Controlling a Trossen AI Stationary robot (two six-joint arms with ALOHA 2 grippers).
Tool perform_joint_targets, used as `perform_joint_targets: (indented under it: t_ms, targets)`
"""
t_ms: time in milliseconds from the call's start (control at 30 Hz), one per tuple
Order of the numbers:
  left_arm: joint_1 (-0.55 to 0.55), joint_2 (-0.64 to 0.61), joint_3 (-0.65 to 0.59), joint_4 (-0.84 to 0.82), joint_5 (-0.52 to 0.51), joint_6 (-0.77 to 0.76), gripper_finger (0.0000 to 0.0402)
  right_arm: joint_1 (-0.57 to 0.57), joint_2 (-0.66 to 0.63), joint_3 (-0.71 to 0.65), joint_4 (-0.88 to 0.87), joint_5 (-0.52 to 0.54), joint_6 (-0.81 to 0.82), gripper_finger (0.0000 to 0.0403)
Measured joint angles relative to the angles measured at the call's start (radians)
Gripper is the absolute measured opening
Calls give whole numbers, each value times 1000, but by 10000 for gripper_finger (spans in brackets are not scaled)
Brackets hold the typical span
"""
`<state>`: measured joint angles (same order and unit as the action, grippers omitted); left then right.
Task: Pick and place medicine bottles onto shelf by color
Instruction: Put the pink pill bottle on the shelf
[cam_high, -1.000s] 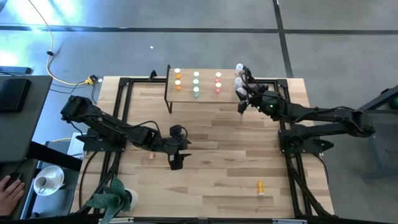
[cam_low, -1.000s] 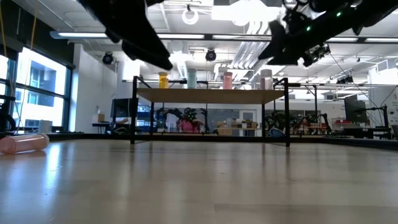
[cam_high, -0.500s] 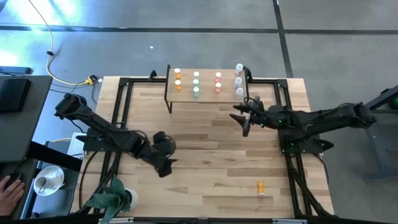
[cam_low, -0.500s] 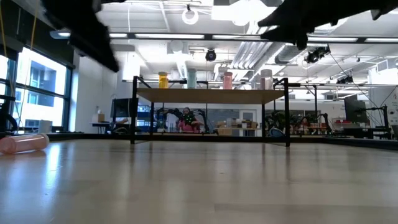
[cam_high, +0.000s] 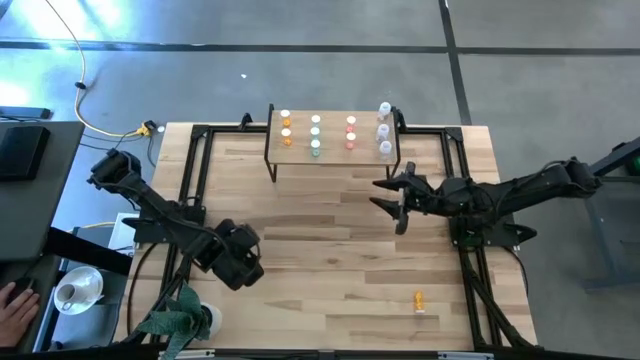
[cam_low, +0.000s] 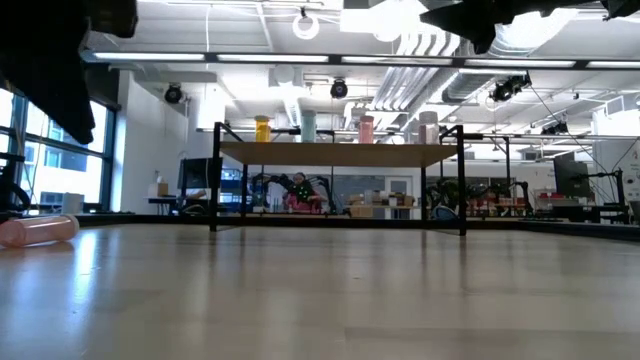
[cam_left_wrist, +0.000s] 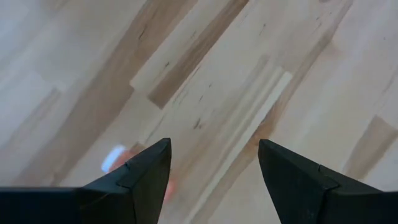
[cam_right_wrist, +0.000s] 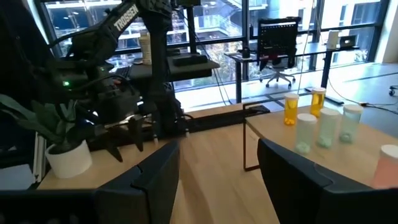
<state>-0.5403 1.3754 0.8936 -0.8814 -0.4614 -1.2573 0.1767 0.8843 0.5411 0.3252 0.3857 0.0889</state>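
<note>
The shelf (cam_high: 332, 150) stands at the table's far middle. Bottles stand on it in columns: orange (cam_high: 286, 128), green (cam_high: 315, 134), red (cam_high: 351, 132) and clear (cam_high: 384, 130). A pink bottle (cam_left_wrist: 115, 159) lies on its side on the table under my left gripper (cam_left_wrist: 214, 146); the left finger half hides it. It also shows in the low view (cam_low: 38, 230). My left gripper (cam_high: 238, 266) is open at the near left. An orange bottle (cam_high: 419, 299) lies near the front right. My right gripper (cam_high: 396, 198) is open and empty, on the near side of the shelf's right end.
A potted plant (cam_high: 185, 316) stands at the front left corner, close to my left gripper. A black frame (cam_high: 200, 160) runs around the table. A person's hand (cam_high: 12, 302) and a cup (cam_high: 75, 291) are off the table's left edge.
My left gripper has gone toward the table's near left corner, past the pink bottle, which lies where it was. My right gripper has drawn back from the clear bottles at the shelf's right end toward the table's near edge and has turned to point left.
</note>
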Motion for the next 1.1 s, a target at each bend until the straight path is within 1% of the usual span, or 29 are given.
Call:
perform_joint_targets:
  t_ms: [167,267,400,533,800,933,1100]
  targets:
    - [-22,13,0,-7,0,-103,229,1,22,0,-9,3,38,206]
    - [-30,36,0,-56,-18,-177,229,1,46,0,-16,4,65,206]
    - [-37,97,-1,-92,-28,-299,229,1,77,0,-20,4,91,206]
    - [-44,156,-1,-96,-27,-366,229,4,94,0,-27,2,100,206]
    - [-44,234,-1,-127,-3,-518,229,46,97,0,-29,-1,115,206]
    - [-43,270,-1,-173,35,-586,229,57,97,0,-20,-1,103,206]
    - [-42,315,-1,-214,59,-626,229,57,97,0,-15,4,90,206]
